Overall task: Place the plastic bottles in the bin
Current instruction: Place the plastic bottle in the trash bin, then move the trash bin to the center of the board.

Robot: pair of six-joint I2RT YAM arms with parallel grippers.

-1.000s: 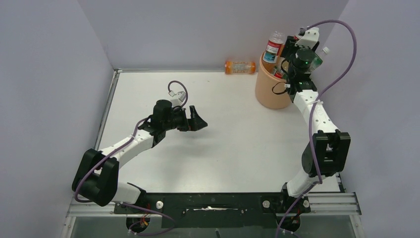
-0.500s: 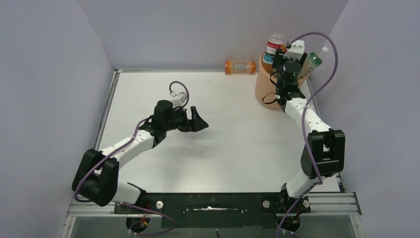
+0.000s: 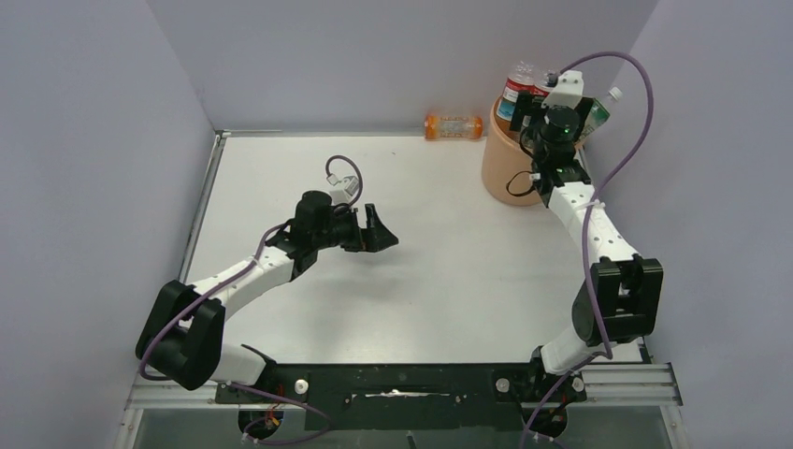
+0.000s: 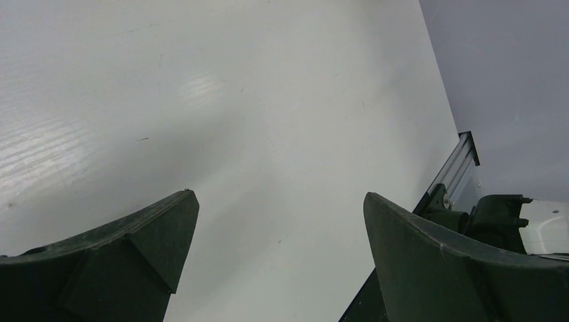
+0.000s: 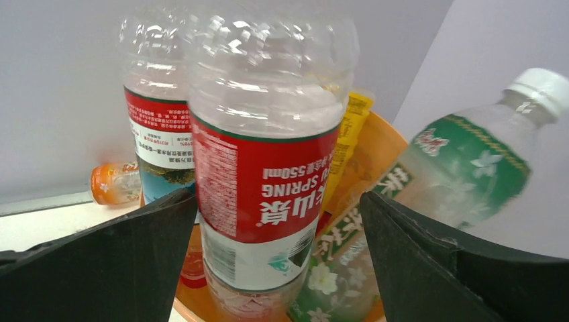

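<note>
The peach-orange bin stands at the back right, with several plastic bottles upright in it. My right gripper hovers over its rim, open. In the right wrist view an upside-down clear bottle with a red label stands in the bin between the spread fingers of my right gripper, with a clear gap on its right side. A green-labelled bottle leans at the right, and a red-and-blue-labelled one stands behind. One orange bottle lies on the table by the back wall. My left gripper is open and empty over the table's middle.
Grey walls close in the table at the back, left and right, and the bin sits near the back right corner. The left wrist view shows only bare white tabletop between the fingers of my left gripper, plus the right arm's base.
My right gripper has opened and let go of the red-labelled bottle, which now stands in the bin. The right wrist sank slightly over the rim. The left arm edged right.
</note>
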